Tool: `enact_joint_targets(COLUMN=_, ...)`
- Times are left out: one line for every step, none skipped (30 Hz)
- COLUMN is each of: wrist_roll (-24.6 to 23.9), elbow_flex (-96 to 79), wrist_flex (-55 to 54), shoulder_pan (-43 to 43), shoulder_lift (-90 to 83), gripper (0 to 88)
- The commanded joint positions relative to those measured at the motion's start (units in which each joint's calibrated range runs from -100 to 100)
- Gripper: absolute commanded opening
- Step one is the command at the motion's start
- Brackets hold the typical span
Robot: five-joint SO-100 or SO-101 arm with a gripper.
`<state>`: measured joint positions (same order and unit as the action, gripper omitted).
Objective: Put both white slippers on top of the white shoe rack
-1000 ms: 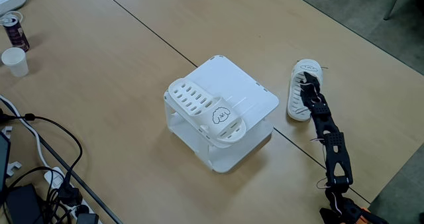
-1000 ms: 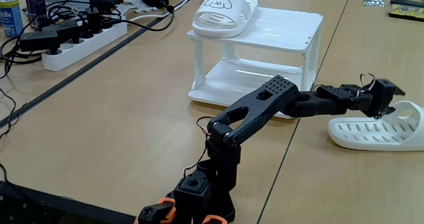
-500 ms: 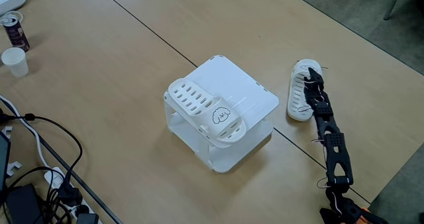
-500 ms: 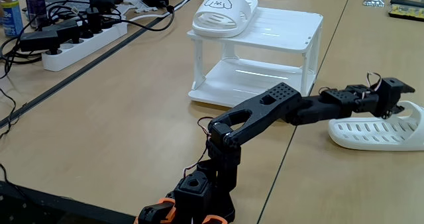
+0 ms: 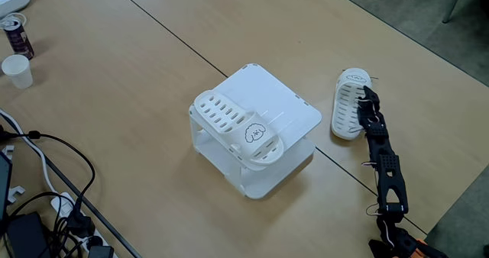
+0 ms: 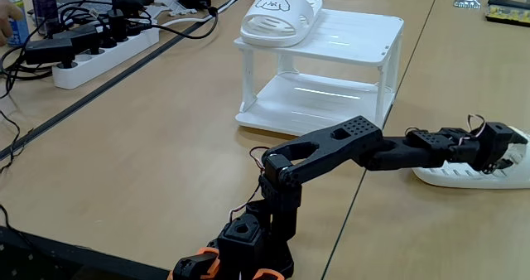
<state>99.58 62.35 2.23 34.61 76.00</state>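
Observation:
One white slipper [image 5: 237,127] lies on top of the white shoe rack [image 5: 294,109], its face drawing showing; in the other fixed view that slipper [image 6: 280,16] sits on the left part of the rack's top [image 6: 356,40]. The second white slipper [image 5: 345,109] rests on the table to the right of the rack, sole slots up [image 6: 464,174]. My gripper [image 5: 365,96] is stretched out low and pressed down at that slipper's strap end [image 6: 508,147]. Its fingers are hidden against the slipper, so their state is unclear.
A power strip [image 6: 91,60] with tangled cables [image 5: 46,174] lies at the table's left. A dark can [image 5: 15,35] and a paper cup [image 5: 17,71] stand at the far left. A table seam runs under the rack.
The arm has stretched further out and dropped, bringing the gripper from above the table slipper down onto its strap end. Both slippers and the rack have stayed put.

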Motion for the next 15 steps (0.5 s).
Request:
enact_joint_targets(wrist_roll=0.4, elbow_flex=4.2, wrist_flex=-0.5, shoulder_pan=1.7, shoulder_lift=-1.4, gripper=1.5)
enact_joint_targets(wrist_roll=0.4, elbow_flex=3.9, wrist_flex=-0.3, shoulder_pan=2.1, shoulder_lift=-1.4, gripper=0.1)
enact_joint_targets(wrist_roll=0.4, elbow_flex=3.8, wrist_flex=-0.2, shoulder_pan=2.2, shoulder_lift=-1.2, gripper=1.6)
enact_joint_targets(wrist_roll=0.4, elbow_flex=3.7, wrist_flex=-0.2, shoulder_pan=2.3, shoulder_lift=-1.2, gripper=1.0)
enact_joint_targets(wrist_roll=0.4, elbow_flex=3.3, wrist_flex=-0.2, shoulder_pan=2.4, shoulder_lift=-0.9, gripper=0.6)
enact_joint_targets(wrist_roll=0.4, elbow_flex=3.2, wrist_flex=-0.2, shoulder_pan=2.4, shoulder_lift=-0.5, gripper=0.7)
enact_joint_targets(wrist_roll=0.4, elbow_flex=3.3, wrist_flex=-0.3, shoulder_pan=2.6, shoulder_lift=-0.1, gripper=0.7)
enact_joint_targets(wrist_roll=0.4, elbow_flex=3.4, wrist_flex=-0.4, shoulder_pan=3.1, shoulder_lift=0.2, gripper=0.7)
enact_joint_targets(wrist_roll=0.4, elbow_flex=3.5, wrist_flex=-0.5, shoulder_pan=3.2, shoulder_lift=0.3, gripper=0.7)
enact_joint_targets(wrist_roll=0.4, elbow_flex=3.5, wrist_flex=-0.5, shoulder_pan=3.2, shoulder_lift=0.3, gripper=0.7)
enact_joint_targets(wrist_roll=0.4, elbow_flex=3.6, wrist_flex=-0.7, shoulder_pan=3.2, shoulder_lift=0.3, gripper=0.8)
enact_joint_targets(wrist_roll=0.4, elbow_flex=3.7, wrist_flex=-0.9, shoulder_pan=3.1, shoulder_lift=-0.2, gripper=0.8)
enact_joint_targets(wrist_roll=0.4, elbow_flex=4.0, wrist_flex=-0.9, shoulder_pan=3.0, shoulder_lift=-0.5, gripper=0.8)
enact_joint_targets(wrist_roll=0.4, elbow_flex=5.2, wrist_flex=-0.9, shoulder_pan=2.8, shoulder_lift=-0.6, gripper=0.8)
enact_joint_targets(wrist_roll=0.4, elbow_flex=7.1, wrist_flex=-0.9, shoulder_pan=2.8, shoulder_lift=-0.6, gripper=0.8)
